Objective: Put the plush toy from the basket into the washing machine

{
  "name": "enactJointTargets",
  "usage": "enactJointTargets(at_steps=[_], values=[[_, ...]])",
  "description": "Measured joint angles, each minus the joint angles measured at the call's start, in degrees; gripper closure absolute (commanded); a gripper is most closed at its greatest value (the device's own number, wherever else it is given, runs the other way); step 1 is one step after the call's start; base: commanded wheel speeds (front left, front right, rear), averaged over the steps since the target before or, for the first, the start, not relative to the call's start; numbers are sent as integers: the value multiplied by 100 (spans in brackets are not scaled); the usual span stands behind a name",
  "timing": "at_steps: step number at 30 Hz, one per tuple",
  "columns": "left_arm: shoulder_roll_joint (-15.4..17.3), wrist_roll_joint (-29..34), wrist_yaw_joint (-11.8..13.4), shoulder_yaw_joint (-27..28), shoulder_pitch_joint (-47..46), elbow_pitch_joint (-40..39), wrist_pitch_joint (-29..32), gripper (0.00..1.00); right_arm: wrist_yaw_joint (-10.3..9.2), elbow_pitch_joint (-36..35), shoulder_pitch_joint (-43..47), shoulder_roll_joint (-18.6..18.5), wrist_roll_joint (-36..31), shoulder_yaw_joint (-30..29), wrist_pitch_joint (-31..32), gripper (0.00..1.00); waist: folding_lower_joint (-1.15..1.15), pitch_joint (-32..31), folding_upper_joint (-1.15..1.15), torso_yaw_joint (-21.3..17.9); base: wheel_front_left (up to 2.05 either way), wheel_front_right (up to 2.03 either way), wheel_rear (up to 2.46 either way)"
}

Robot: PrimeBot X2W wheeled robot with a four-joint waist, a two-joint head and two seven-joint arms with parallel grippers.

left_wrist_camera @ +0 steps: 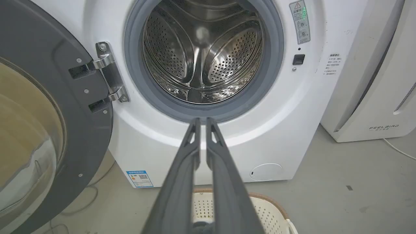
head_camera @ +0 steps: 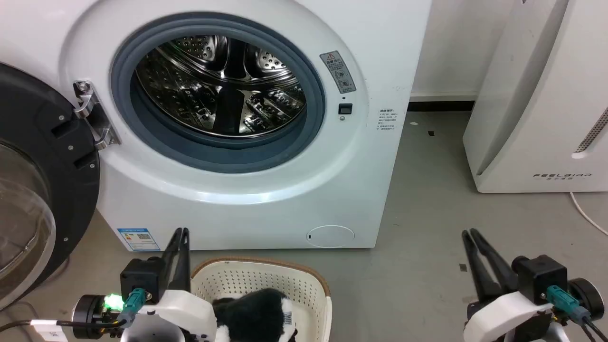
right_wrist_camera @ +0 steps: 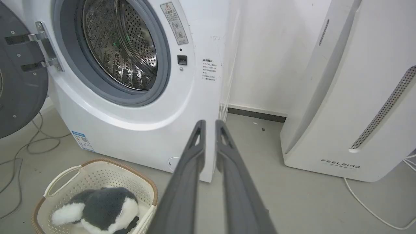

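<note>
The white washing machine [head_camera: 266, 190] stands straight ahead with its dark round door [head_camera: 33, 180] swung open to the left, so the steel drum [head_camera: 223, 85] shows inside the grey seal. On the floor in front lies the cream basket [head_camera: 304, 285], and the fluffy black-and-white plush toy [head_camera: 256, 311] rests in it; the same toy [right_wrist_camera: 100, 204] is clearer in the right wrist view. My left gripper [head_camera: 181, 232] is shut and empty, just left of the basket's rim. Well to the right of the basket, my right gripper [head_camera: 470, 232] is shut and empty over bare floor.
A white FEELBIRD appliance [head_camera: 536, 118] stands to the right of the washer, against the wall, with a white cable [head_camera: 586, 213] trailing from it. Loose cables [right_wrist_camera: 26, 146] lie on the floor under the open door. Grey floor [head_camera: 427, 213] stretches between the two machines.
</note>
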Motion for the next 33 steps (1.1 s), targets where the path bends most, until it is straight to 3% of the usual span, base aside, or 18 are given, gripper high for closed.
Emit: enactJointTargets(at_steps=[33], values=[[-1, -258, 53, -198, -41, 464, -315, 0, 0, -42, 0, 0, 156, -104, -316, 0, 0, 279, 0, -69, 0, 0, 0]])
